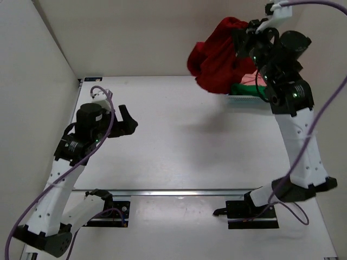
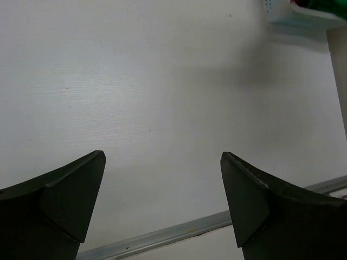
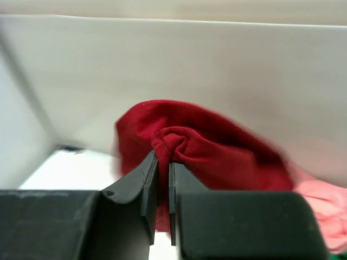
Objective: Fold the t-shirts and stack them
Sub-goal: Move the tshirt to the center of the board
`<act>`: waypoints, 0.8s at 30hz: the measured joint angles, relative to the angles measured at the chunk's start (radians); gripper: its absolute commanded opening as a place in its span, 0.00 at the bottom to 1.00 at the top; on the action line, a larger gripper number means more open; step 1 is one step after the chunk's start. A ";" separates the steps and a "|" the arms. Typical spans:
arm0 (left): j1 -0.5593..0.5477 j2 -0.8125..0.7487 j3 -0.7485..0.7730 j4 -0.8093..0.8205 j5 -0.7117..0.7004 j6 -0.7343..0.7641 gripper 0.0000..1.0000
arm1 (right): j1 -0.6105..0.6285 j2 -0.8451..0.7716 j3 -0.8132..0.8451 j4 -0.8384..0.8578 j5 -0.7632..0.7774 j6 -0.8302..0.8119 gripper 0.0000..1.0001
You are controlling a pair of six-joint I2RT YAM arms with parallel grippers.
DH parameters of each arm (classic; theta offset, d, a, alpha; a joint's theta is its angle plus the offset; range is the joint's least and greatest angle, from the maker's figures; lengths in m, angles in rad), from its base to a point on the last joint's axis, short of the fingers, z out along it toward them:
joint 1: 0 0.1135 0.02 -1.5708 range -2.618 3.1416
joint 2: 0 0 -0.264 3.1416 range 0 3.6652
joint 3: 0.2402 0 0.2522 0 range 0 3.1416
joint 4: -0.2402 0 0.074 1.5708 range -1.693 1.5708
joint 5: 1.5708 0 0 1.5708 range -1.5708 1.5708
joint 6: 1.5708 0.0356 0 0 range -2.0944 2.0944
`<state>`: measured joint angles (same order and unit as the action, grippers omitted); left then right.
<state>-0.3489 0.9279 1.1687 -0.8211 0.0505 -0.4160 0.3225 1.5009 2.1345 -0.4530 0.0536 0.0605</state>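
Two arms in top view, only one holding cloth. R arm's gripper (image 1: pixel 242 33) is raised high at the far right, well above the white wood-grain table (image 1: pixel 179 146). Its jaws are pinched together on a bunched fold of the dark red soft cloth t-shirt (image 1: pixel 217 59). The shirt hangs off the fingers as a crumpled lump, clear of the tabletop, w/ most of the cloth to the left of the gripper. Right wrist view confirms: gripper (image 3: pixel 162 160) has only a thin slit between its fingers, and a puckered ridge of the dark red t-shirt (image 3: pixel 217 146) is squeezed in at the tips — the rest billows behind.

Below the lifted shirt, at the far right of the table, lie a salmon pink cloth t-shirt (image 1: pixel 250 80) and a green cloth t-shirt (image 1: pixel 244 90), both partly hidden by the R arm. Pink cloth (image 3: pixel 325 206) also shows at the right edge of the wrist view.

L arm's gripper (image 1: pixel 127 120) sits well above the left side of the table, well apart from the shirts. Left wrist view: gripper (image 2: pixel 162 157) w/ jaws spread wide, nothing between them — bare tabletop (image 2: pixel 162 81) underneath. A corner of the white plastic basket (image 2: pixel 284 15) shows top right, w/ a bit of green (image 2: pixel 325 4) in it.
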 measured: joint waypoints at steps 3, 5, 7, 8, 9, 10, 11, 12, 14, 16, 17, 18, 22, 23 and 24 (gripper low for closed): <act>0.019 -0.069 0.029 -0.035 -0.022 0.008 0.99 | 0.077 -0.124 -0.106 -0.002 -0.016 0.031 0.00; 0.026 -0.096 0.053 -0.057 -0.026 0.012 0.99 | 0.093 -0.177 -0.194 -0.017 -0.025 0.066 0.00; 0.037 -0.109 0.081 -0.085 -0.030 0.016 0.99 | 0.103 -0.198 -0.266 -0.032 -0.052 0.103 0.00; 0.043 -0.111 0.098 -0.101 -0.036 0.017 0.98 | 0.103 -0.192 -0.292 -0.041 -0.072 0.124 0.00; 0.047 -0.110 0.114 -0.114 -0.045 0.019 0.99 | 0.106 -0.177 -0.312 -0.050 -0.089 0.139 0.00; 0.048 -0.110 0.127 -0.126 -0.056 0.020 0.98 | 0.111 -0.154 -0.324 -0.063 -0.108 0.156 0.00; 0.048 -0.110 0.137 -0.139 -0.067 0.023 0.99 | 0.117 -0.117 -0.329 -0.075 -0.122 0.169 0.00; 0.048 -0.111 0.141 -0.150 -0.074 0.024 0.99 | 0.124 -0.072 -0.329 -0.087 -0.131 0.177 0.05; 0.049 -0.113 0.143 -0.172 -0.080 0.029 0.98 | 0.143 0.048 -0.312 -0.132 -0.151 0.204 0.53; 0.047 -0.111 0.138 -0.187 -0.077 0.034 0.99 | 0.157 0.179 -0.251 -0.220 -0.154 0.210 0.79; 0.044 -0.111 0.130 -0.189 -0.073 0.034 0.99 | 0.166 0.238 -0.217 -0.253 -0.147 0.211 0.89; 0.041 -0.111 0.115 -0.190 -0.065 0.034 0.99 | 0.177 0.286 -0.192 -0.281 -0.133 0.209 0.90; 0.022 -0.113 -0.024 -0.189 0.005 0.013 0.99 | 0.201 0.315 -0.240 -0.353 -0.080 0.195 0.71; 0.019 -0.113 -0.070 -0.189 0.031 0.005 0.98 | 0.202 0.286 -0.293 -0.347 -0.074 0.198 0.68; 0.016 -0.109 -0.124 -0.190 0.066 -0.010 0.99 | 0.205 0.244 -0.360 -0.349 -0.070 0.201 0.65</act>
<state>-0.3332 0.8188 1.0447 -1.0111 0.1169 -0.4255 0.5278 1.7451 1.7748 -0.8017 -0.0166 0.2619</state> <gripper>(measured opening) 0.988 0.699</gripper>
